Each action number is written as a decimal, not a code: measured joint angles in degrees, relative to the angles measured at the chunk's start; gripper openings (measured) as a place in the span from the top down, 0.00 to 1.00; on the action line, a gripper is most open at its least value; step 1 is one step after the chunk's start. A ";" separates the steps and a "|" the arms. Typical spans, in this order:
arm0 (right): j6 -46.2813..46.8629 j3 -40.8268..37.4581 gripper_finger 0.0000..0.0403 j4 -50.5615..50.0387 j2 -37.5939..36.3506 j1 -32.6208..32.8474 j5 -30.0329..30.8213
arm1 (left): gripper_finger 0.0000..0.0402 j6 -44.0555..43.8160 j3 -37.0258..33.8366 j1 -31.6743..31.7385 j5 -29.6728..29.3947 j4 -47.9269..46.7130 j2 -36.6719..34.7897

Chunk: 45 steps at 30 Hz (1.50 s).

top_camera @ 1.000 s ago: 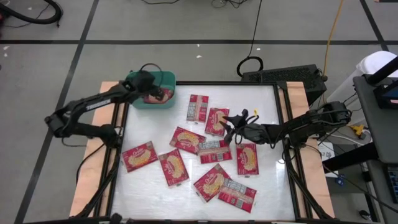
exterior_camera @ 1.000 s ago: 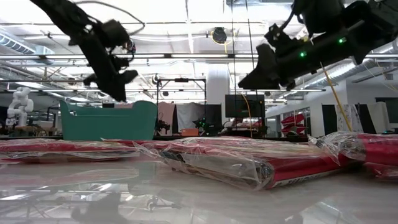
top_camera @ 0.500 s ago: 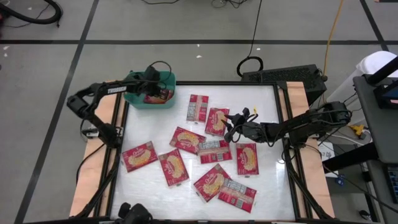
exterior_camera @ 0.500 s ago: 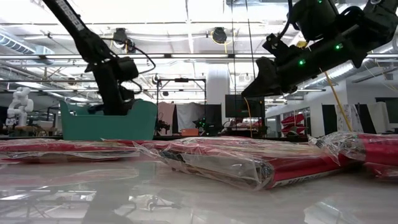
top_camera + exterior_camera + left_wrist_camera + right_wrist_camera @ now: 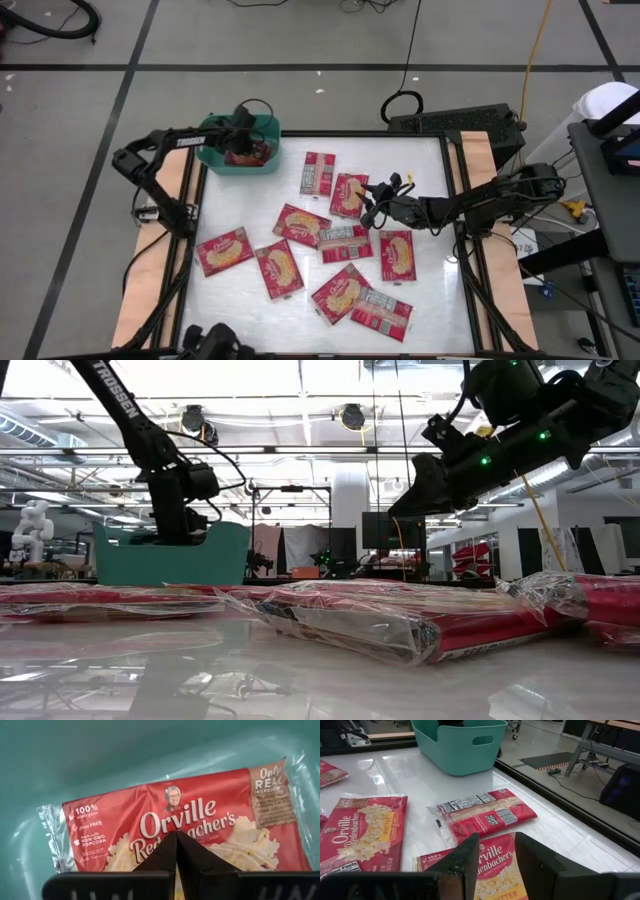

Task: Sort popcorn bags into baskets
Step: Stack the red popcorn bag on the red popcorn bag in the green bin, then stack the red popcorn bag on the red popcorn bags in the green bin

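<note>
Left gripper (image 5: 243,143) down inside the bin (image 5: 214,160) at the table's far-left corner; wrist view shows its fingers pressed together, tips meeting over a bag (image 5: 170,840) lying flat on the bin floor, picture side up; whether they pinch the wrapper can't be told; likely placing or just dropping it off there. Nine more bags (image 5: 301,224) lie scattered flat mid-table, most picture up, a few print side up, some overlapping, none stacked, so each looks pickable from above. Right gripper (image 5: 371,207) hovers above the table centre, fingers parted, holding nothing, over a bag (image 5: 495,865) with a print-side-up one (image 5: 487,815) just beyond; probably lined up for the next pick. Table (image 5: 430,300) glossy white, reflective, dark frame, wood side strips; slick top may let bags slide. Room: grey tiled floor, cables, ceiling lights, a monitor behind.
</note>
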 joint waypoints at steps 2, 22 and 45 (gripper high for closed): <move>0.08 0.00 0.70 0.02 0.00 0.00 0.00 | 0.96 -0.16 0.00 -0.04 -0.02 -0.89 -1.19; 2.09 11.32 0.62 -20.50 0.44 -4.21 -8.65 | 0.98 10.54 0.00 -18.20 1.46 -5.55 -26.98; -19.20 31.36 0.37 -38.63 16.30 -36.99 -59.68 | 0.97 9.46 -8.02 -41.27 -1.62 15.37 -30.74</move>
